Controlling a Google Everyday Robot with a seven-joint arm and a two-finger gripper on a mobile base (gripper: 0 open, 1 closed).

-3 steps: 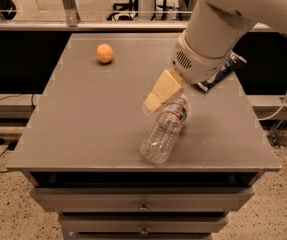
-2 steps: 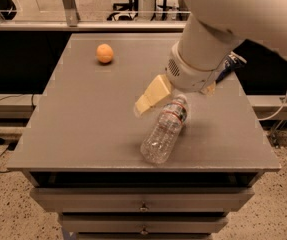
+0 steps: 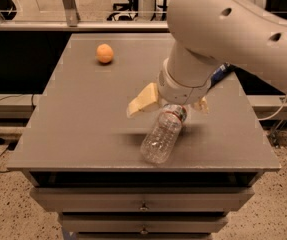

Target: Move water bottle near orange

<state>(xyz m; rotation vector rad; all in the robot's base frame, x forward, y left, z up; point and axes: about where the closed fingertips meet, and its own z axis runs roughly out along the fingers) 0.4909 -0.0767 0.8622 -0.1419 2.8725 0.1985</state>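
I am seeing the gripper [image 3: 167, 109] hanging low over the table [image 3: 73, 134], its two cream fingers [image 3: 142, 103] spread apart and straddling the cap end of the water bottle [image 3: 161, 136]. The bottle is lying on its side near the near edge, looking clear, and I cannot tell whether any water is sitting inside. The orange [image 3: 104, 53] is resting well apart at the far left.

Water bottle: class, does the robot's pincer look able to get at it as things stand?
Probably yes. The pincer hangs open right over the cap end of the water bottle, which lies on its side on the table; nothing stands between them.
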